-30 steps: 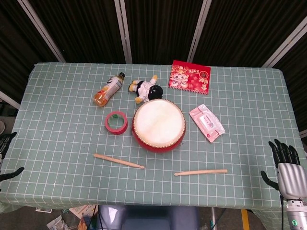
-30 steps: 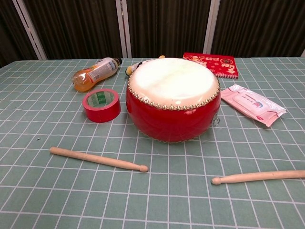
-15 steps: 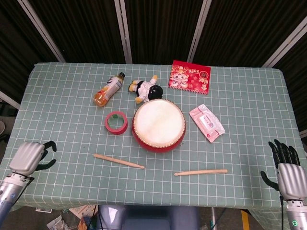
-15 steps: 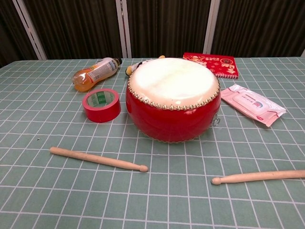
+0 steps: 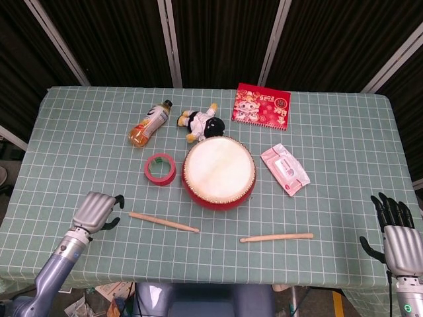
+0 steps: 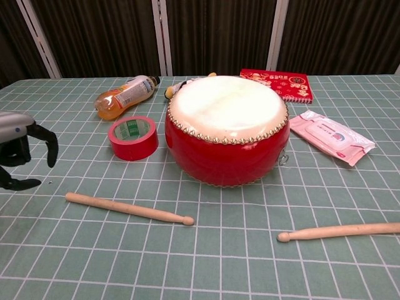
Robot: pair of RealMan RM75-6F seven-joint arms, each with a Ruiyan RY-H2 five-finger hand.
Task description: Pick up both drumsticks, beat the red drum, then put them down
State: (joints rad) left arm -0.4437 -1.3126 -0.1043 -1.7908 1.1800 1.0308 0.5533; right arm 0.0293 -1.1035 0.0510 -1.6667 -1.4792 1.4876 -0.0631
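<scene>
Wooden sticks: left drumstick (image 5: 163,222) and right drumstick (image 5: 276,237) lie flat on the surface (image 5: 344,142), in front of the red drum (image 5: 219,172).
Left robot hand (image 5: 96,211): empty, fingers apart and curled downward, just beside the left stick's butt end.
Right robot hand (image 5: 394,234): empty, fingers spread, well apart from its stick.
Risk: a round stick could roll away if fingertips nudge it before closing.

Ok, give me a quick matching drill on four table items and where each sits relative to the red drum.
Things:
1. red tape roll
2. pink wipes pack
3. red printed booklet
4. left-side wooden drumstick

Places, in the head view:
A. right of the red drum
B. far side, near the table's back edge
C. just left of it
D. near side, by the left hand

Pairs: 1-C, 2-A, 3-B, 4-D
</scene>
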